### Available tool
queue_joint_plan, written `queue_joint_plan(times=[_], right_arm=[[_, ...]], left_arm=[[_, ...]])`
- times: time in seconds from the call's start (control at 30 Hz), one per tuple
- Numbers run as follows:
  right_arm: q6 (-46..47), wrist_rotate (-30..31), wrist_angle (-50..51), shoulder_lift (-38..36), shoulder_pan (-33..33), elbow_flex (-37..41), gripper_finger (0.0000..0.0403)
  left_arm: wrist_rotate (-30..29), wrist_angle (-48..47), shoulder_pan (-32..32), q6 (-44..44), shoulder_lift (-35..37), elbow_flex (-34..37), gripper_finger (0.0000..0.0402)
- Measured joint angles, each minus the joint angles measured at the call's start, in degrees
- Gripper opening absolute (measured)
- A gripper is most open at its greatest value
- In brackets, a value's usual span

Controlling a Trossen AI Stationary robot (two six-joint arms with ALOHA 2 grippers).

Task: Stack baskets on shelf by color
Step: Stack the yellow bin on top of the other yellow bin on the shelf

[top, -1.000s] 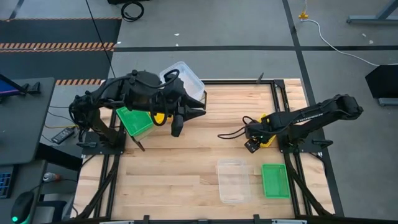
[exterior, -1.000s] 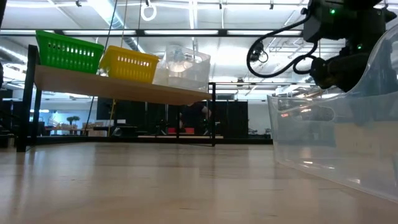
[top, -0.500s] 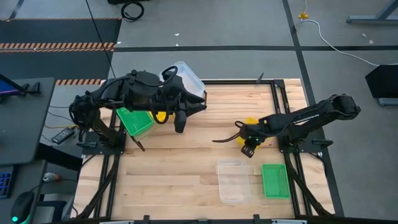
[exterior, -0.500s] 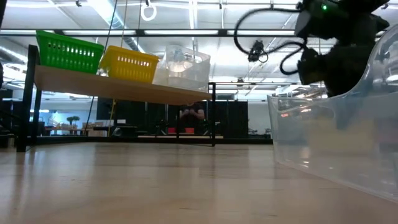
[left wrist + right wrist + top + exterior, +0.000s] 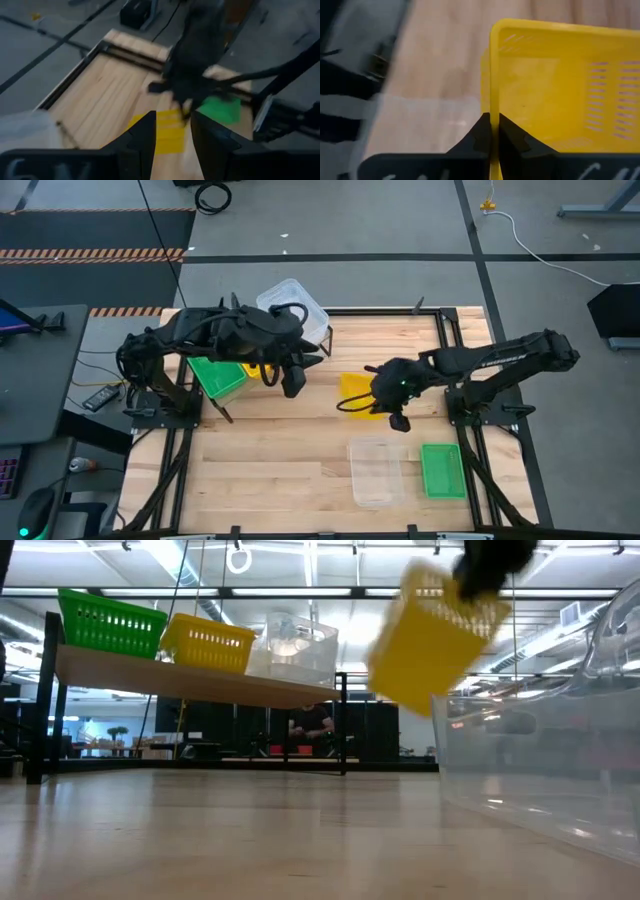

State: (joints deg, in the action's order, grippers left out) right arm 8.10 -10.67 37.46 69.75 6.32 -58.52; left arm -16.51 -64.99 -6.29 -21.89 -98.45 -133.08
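My right gripper [image 5: 382, 398] is over the middle of the table, shut on a yellow basket [image 5: 356, 392] that also hangs high in the low view [image 5: 430, 635]. My left gripper [image 5: 292, 385] hovers by the shelf [image 5: 180, 685], open, with nothing between its fingers [image 5: 145, 145]. A green basket [image 5: 110, 622], a yellow basket [image 5: 207, 643] and a clear basket [image 5: 295, 652] stand on the shelf on their bottoms. Another clear basket [image 5: 374, 470] and another green basket [image 5: 441, 470] rest on the table near its front right. My right gripper pinches one side wall of the yellow basket at its rim [image 5: 493, 107], one finger inside the basket and one outside. The fingers slant down from the table's right side. The basket is lifted clear of the table and hangs tilted below them [image 5: 420, 650].
The clear basket on the table fills the right of the low view [image 5: 540, 770], close to the camera. The middle and front left of the wooden tabletop [image 5: 270, 460] lie bare. Black frame rails [image 5: 440, 345] run along the table's right side.
My right gripper has risen and gone toward the table's left with the yellow basket. The basket is now lifted clear of the table and tilted, and has come into the low view. My left gripper has tipped slightly downward.
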Motion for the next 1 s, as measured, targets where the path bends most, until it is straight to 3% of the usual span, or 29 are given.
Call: queue_joint_plan(times=[0.17,0.33,0.43,0.7,1.0], right_arm=[[-10.8,-5.0,0.3,-0.1,1.9,-8.8,0.0014],[-19.7,-8.1,0.3,-0.1,2.8,-15.3,0.0017],[-21.5,-9.3,0.3,-0.1,2.9,-17.4,0.0022],[-21.8,-10.0,3.7,0.5,2.9,-17.5,0.0015],[-21.1,-9.0,0.9,0.9,2.6,-17.6,0.0016]], left_arm=[[0.9,-5.4,1.7,0.1,0.3,0.0,0.0128],[13.7,-5.7,3.7,3.0,0.3,0.0,0.0128],[19.0,-5.3,4.8,3.2,0.3,0.0,0.0128],[25.0,0.3,5.2,7.8,-0.1,-0.1,0.0137],[34.4,-1.0,5.7,13.1,-6.9,0.0,0.0177]])
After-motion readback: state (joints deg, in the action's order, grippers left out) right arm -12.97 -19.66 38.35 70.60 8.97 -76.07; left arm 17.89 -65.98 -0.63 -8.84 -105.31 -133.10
